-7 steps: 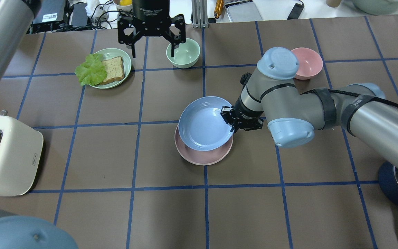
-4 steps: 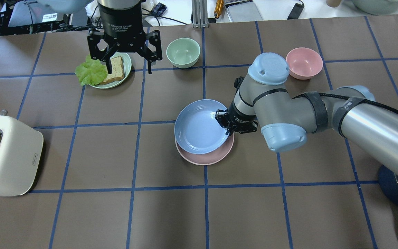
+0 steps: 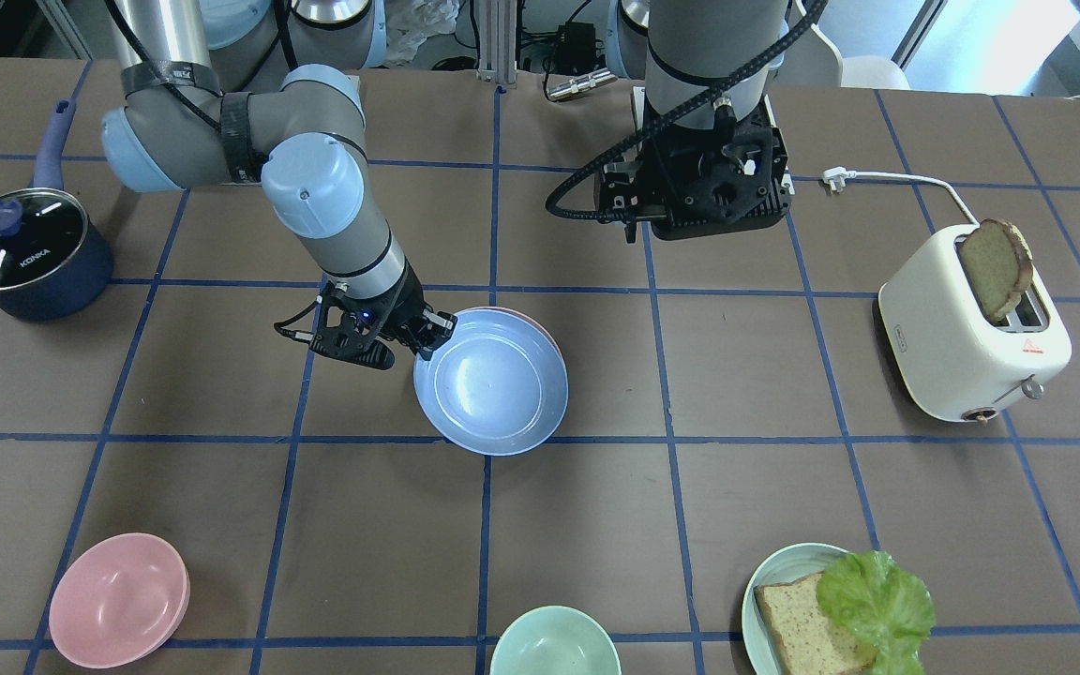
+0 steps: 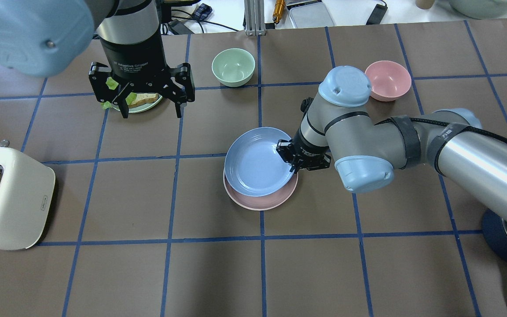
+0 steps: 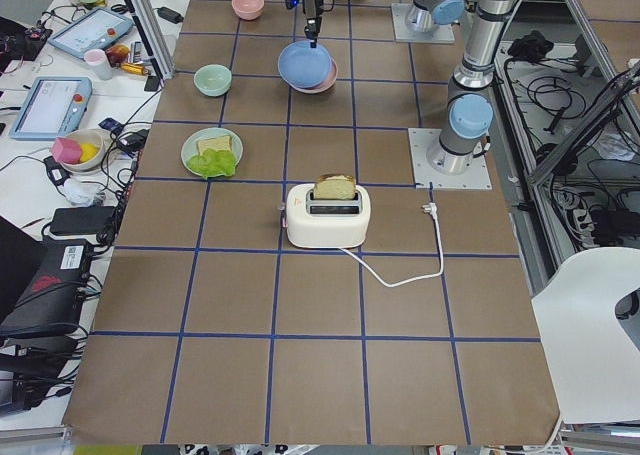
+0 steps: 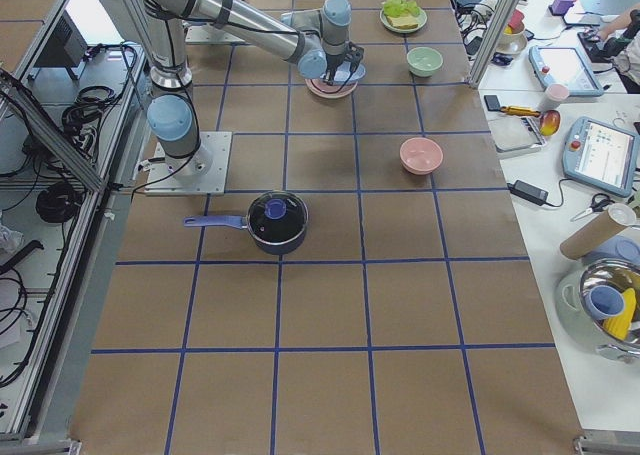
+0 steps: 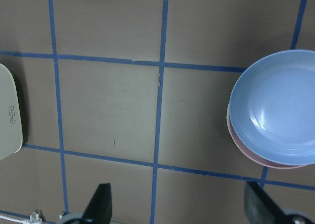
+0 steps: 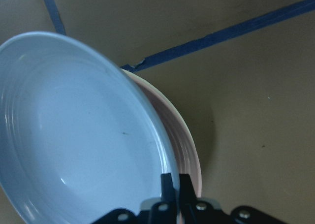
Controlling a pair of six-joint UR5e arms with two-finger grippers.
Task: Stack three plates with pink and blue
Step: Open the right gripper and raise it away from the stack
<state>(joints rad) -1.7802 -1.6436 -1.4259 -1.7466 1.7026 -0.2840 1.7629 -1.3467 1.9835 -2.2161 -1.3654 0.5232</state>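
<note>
At mid-worktop [image 4: 368, 264]: the pink plate [image 4: 260, 203] lay flat, and the blue plate [image 4: 258, 160] was over it, tilted and off-centre toward the far side.
Right pincer [image 4: 295, 162]: clamped on the blue plate's rim, with the plate lying to the robot's left of it.
Left pincer [image 4: 150, 94]: fingers apart, empty, well apart over bare worktop on the robot's side.
Cream plate: not made out in any view.
Coming move, likely: draw the blue plate back toward the robot until centred, then lower it; the right arm was nearer.

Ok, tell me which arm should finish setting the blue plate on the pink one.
Right. The right hand grips the blue plate by its rim, off-centre over the pink plate. The left hand hangs open and empty, away on the robot's side.
</note>
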